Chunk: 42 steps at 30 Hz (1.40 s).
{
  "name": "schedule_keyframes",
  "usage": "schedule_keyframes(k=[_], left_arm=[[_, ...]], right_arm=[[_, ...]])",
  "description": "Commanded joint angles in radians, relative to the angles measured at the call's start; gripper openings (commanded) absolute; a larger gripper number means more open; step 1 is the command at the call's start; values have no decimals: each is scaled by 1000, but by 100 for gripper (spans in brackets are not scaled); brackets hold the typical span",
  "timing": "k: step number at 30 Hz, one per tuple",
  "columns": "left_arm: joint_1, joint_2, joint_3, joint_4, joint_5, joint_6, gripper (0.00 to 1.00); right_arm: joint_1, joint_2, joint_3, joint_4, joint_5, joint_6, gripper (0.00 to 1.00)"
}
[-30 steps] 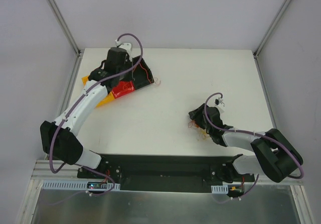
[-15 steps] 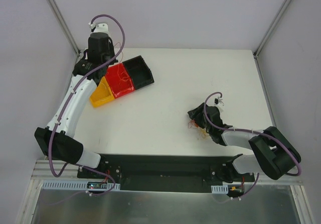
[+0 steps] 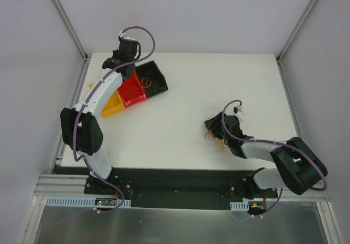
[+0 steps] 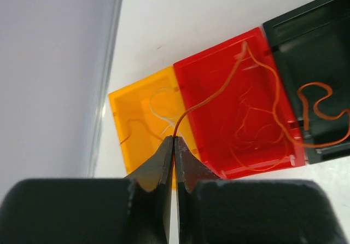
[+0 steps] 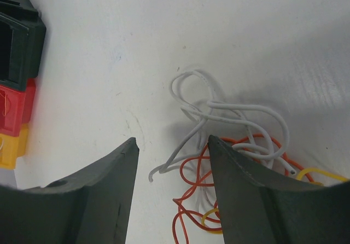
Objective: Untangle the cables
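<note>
My left gripper (image 4: 174, 145) pinches one orange wire (image 4: 224, 88) | my right gripper (image 5: 172, 140) gapes empty over one tangle (image 5: 240, 140), perhaps three colours | one three-compartment tray (image 4: 213, 63)

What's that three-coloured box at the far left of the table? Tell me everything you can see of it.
It is a shallow tray of glossy, plastic-looking material with three squarish compartments in a row: yellow, red, black. It lies flat and askew on the white table near its far left corner. Thin wires lie in every compartment; one orange wire crosses the red and loops into the black, its end pinched in the shut left claw above the tray.
</note>
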State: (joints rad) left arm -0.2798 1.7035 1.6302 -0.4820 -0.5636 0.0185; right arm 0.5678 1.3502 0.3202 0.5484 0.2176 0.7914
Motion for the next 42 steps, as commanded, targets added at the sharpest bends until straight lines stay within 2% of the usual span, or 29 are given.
schedule_keyframes(k=[1,19,25,32,42], left_arm=[[-2,-8,25,11,-205,147,0],[30,-134,-78,269,-282,370,0],[1,-110,-159,270,-174,348,0],[-105,28,-161,264,-87,485,0],[-140,70,-154,191,197,506,0]], right_arm=[[-3,26,20,-1,-23,-14,57],[-6,36,22,8,-38,-14,57],[-9,38,22,12,-40,-11,57],[-9,41,22,15,-43,-11,57],[-13,46,22,19,-47,-9,57]])
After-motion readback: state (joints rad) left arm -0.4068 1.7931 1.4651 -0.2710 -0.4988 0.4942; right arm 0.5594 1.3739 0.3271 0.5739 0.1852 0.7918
